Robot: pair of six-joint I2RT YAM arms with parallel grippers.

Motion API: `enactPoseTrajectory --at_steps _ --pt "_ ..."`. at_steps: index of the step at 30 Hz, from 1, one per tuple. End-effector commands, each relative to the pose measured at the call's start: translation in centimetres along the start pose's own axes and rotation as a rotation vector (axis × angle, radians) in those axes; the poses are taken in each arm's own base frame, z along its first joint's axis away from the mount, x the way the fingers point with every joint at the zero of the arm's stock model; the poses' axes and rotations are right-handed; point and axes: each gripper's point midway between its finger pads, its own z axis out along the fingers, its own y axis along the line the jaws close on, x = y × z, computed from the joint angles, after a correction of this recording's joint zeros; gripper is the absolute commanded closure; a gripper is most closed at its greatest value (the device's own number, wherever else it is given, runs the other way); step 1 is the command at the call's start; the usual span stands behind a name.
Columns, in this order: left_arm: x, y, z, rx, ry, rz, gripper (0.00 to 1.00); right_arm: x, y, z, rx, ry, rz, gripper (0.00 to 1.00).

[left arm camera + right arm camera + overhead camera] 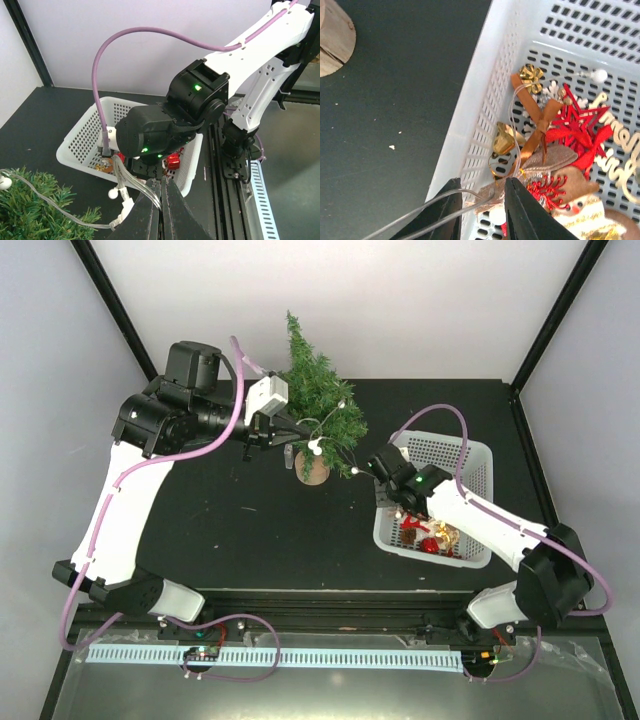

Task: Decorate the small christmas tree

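- The small christmas tree (pixel 320 400) stands upright, far-centre, just beside the left gripper (pixel 160 200), which is clamped on the light string (pixel 114 193).
- The right gripper (pixel 482 187), jaws apart astride that string, hangs over the basket (pixel 450 455), with the tree to its left.

The small christmas tree (pixel 318 400) stands at the back of the table (pixel 200 530), left of the basket (pixel 470 455) — ornaments (pixel 430 538) lie heaped in the basket's near corner. A strand (pixel 132 180) runs from the tree's branches toward the basket.
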Motion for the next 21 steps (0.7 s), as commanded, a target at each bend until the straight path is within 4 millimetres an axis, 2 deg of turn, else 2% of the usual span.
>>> enactPoseTrajectory --at_steps 1,7,10,13,21 --pt "-1.5 -1.6 -1.4 0.006 -0.038 0.050 0.98 -1.3 0.7 0.7 -0.044 -0.022 0.051 0.79" --pt "-1.4 -1.7 -1.6 0.003 -0.037 0.046 0.98 -2.4 0.7 0.1 -0.064 -0.058 0.069 0.99" --pt "-1.0 -1.6 -1.6 -0.002 -0.032 0.046 0.98 -2.6 0.4 -0.2 -0.065 -0.068 0.079 0.99" --pt "-0.7 -1.5 -1.6 -0.010 -0.027 0.049 0.98 -3.2 -0.1 -1.5 -0.068 -0.094 0.097 0.99" --pt "-0.4 -1.1 -2.0 -0.032 -0.026 0.047 0.98 -4.8 -2.9 -7.0 -0.044 -0.196 0.146 0.99"
